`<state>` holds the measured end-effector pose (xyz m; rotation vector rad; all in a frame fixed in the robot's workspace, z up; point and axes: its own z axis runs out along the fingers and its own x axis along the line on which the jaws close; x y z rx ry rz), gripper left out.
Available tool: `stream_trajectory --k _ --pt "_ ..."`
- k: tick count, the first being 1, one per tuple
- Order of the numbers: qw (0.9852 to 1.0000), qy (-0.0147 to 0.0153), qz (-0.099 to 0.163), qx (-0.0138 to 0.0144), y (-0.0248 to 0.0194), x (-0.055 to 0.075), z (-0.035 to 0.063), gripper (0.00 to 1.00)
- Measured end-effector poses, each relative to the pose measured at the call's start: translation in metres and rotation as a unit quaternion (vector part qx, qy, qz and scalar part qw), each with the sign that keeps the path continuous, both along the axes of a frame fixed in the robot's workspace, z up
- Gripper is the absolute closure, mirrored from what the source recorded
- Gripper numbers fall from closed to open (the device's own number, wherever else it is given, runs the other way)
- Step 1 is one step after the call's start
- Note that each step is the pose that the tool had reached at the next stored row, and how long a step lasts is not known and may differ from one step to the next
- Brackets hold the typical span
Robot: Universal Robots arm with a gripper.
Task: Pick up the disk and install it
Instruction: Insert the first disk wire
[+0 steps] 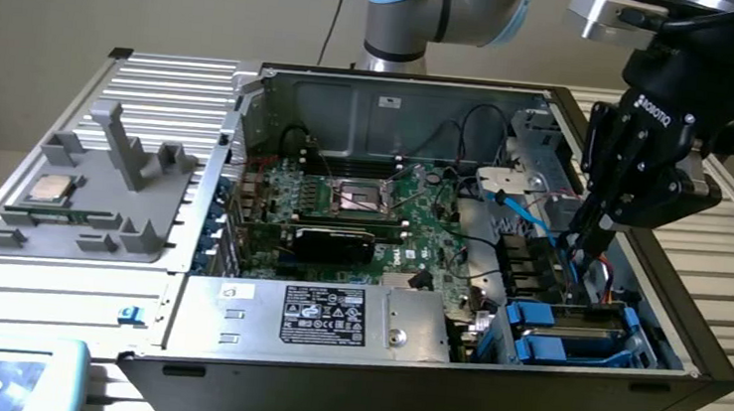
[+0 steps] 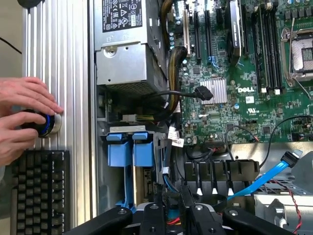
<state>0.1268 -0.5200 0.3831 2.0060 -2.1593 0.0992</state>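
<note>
Hovering over the bay, the tool [image 1: 586, 247] sits above the seated disk [image 1: 570, 328]; its grip I cannot tell.

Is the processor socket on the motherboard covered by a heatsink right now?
No, the processor socket sits bare on the motherboard, its metal frame exposed with no heatsink over it.

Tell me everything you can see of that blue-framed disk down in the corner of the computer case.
The disk sits low in a bay at the case's front corner, on the exterior view's right, beside the large silver box. Its bright blue plastic carrier shows most: two squarish blue tabs and side rails, with a grey-silver face between them. It lies seated in the bay rather than lifted. The gripper hangs just above it; whether they touch is unclear.
</note>
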Motion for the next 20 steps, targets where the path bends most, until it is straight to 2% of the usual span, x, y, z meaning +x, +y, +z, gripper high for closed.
stream_trajectory --k 6,7,8,20 --pt "1.0000 0.0002 0.000 0.0012 -0.0005 0.0000 0.0000 0.75" --pt "1.0000 0.0002 0.000 0.0014 -0.0006 0.0000 0.0000 0.77" --pt "1.0000 0.0002 0.000 0.0015 -0.0006 0.0000 0.0000 0.84" --pt "1.0000 0.0003 0.000 0.0025 -0.0007 0.0000 0.0000 0.84"
